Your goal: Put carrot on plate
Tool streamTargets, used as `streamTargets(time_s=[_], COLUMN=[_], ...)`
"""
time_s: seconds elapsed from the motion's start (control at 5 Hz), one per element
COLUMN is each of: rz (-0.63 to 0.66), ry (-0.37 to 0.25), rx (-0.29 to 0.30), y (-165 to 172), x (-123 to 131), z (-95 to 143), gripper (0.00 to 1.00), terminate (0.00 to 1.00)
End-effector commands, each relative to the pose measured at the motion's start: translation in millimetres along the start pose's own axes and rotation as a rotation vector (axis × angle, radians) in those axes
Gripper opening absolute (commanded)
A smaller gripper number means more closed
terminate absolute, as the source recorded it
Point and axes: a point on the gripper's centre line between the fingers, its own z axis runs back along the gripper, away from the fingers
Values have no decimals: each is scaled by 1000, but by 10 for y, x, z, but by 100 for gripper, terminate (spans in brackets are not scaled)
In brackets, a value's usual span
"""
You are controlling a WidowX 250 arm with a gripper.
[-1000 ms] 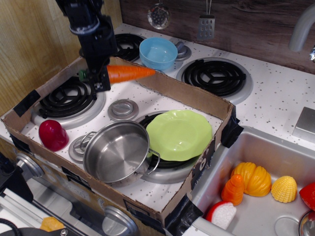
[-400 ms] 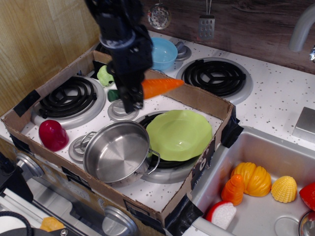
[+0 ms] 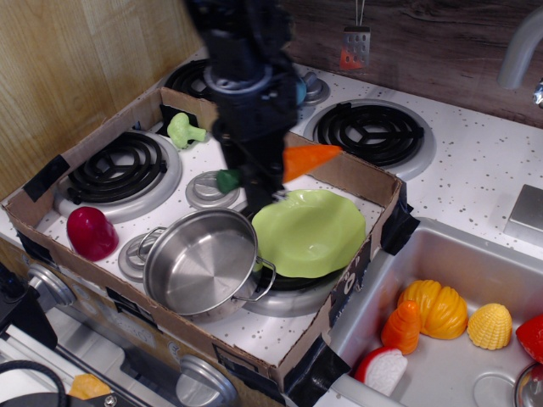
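Observation:
My black gripper (image 3: 261,174) is shut on the long orange carrot (image 3: 310,158) and holds it level in the air. The carrot's orange tip points right and its dark green stub (image 3: 227,180) sticks out to the left of the fingers. The carrot hangs just above the back left rim of the lime-green plate (image 3: 310,231). The plate lies empty on the front right burner inside the cardboard tray (image 3: 339,174). The arm hides the blue bowl behind it.
A steel pot (image 3: 201,260) overlaps the plate's left edge. A green broccoli toy (image 3: 183,130) and a dark red toy (image 3: 91,232) lie in the tray's left half. The sink (image 3: 475,271) at the right holds several toy foods, among them a short orange cone (image 3: 403,327).
The gripper has carried the carrot to the right and a little down, from over the back left burner to the plate's back rim. The broccoli toy has come into view.

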Motion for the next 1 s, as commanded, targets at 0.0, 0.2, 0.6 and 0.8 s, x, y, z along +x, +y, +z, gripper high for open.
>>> streamTargets(time_s=[0.0, 0.2, 0.6, 0.8], rz=[68, 88, 84, 68], ry=[-18, -32, -37, -21], rx=[30, 16, -8, -5], y=[-320, -358, -298, -256], x=[189, 138, 126, 142], z=[73, -20, -117, -67], gripper=[0, 0, 100, 100], terminate=[0, 0, 0, 0])
